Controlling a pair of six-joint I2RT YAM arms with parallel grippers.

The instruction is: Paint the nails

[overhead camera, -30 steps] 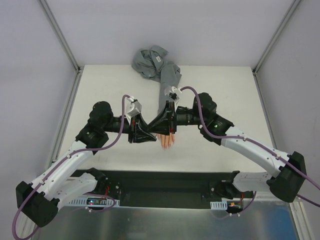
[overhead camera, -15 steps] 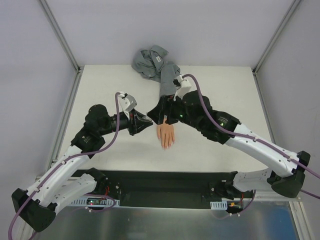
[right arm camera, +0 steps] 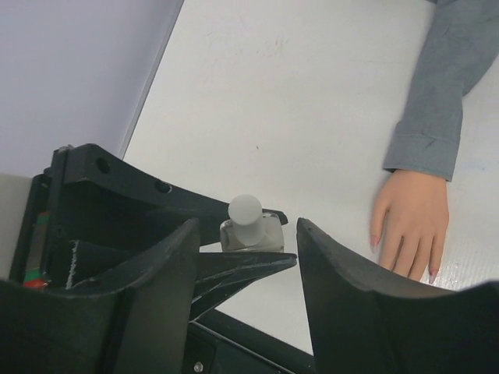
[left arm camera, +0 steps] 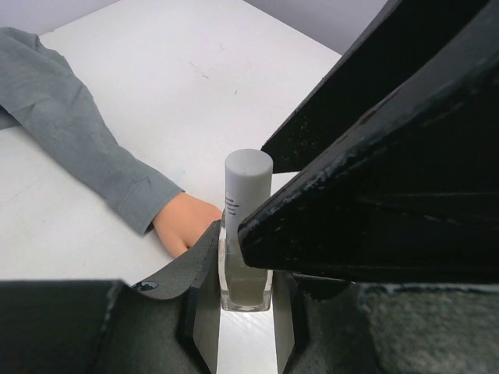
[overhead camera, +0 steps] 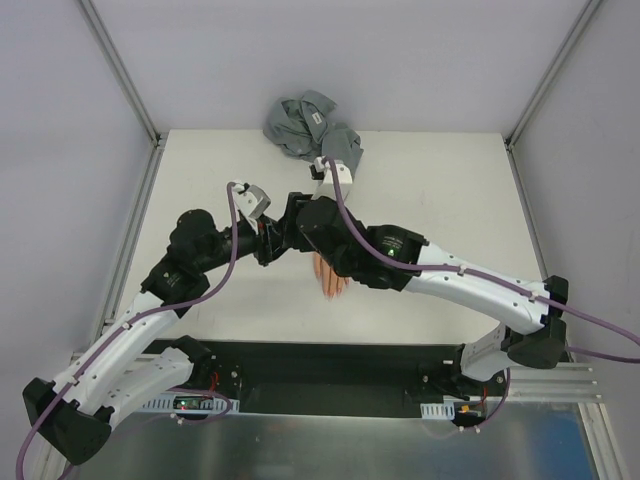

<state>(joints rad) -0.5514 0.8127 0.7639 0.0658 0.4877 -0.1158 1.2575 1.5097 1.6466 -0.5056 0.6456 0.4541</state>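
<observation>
Where the left wrist view looked along its own fingers, the left gripper (left arm camera: 247, 265) had both fingers (left arm camera: 204, 315) pressed against opposite sides of a small clear bottle (left arm camera: 246, 284), pinching it at the lower body. The bottle stood upright, held pale contents, and carried a grey cylindrical cap (left arm camera: 249, 178).

In the right wrist view, the right gripper (right arm camera: 248, 234) occupied the lower half of the frame. Its fingers (right arm camera: 160, 288) were spread wide, one on each side of the cap, with a visible gap on both sides and no contact with the bottle.

In the top view, the two grippers met left of the frame centre. The right arm (overhead camera: 450, 280) reached in from the lower right and crossed over part of the mannequin hand (overhead camera: 332, 285).

The mannequin hand lay flat on the white tabletop (right arm camera: 296, 93), at the middle right of the right wrist view, well to the right of the bottle and apart from it. Its digits pointed toward the lower edge of that frame.

The nails (right arm camera: 432, 276) were located at the tips of those digits. They appeared as small pink marks; finer detail could not be resolved.

Beyond the wrist, a grey sleeve (right arm camera: 437, 101) ran toward the upper right corner. At the far edge of the tabletop, top centre of the top view, the rest of the grey shirt (overhead camera: 300, 118) lay bunched.
</observation>
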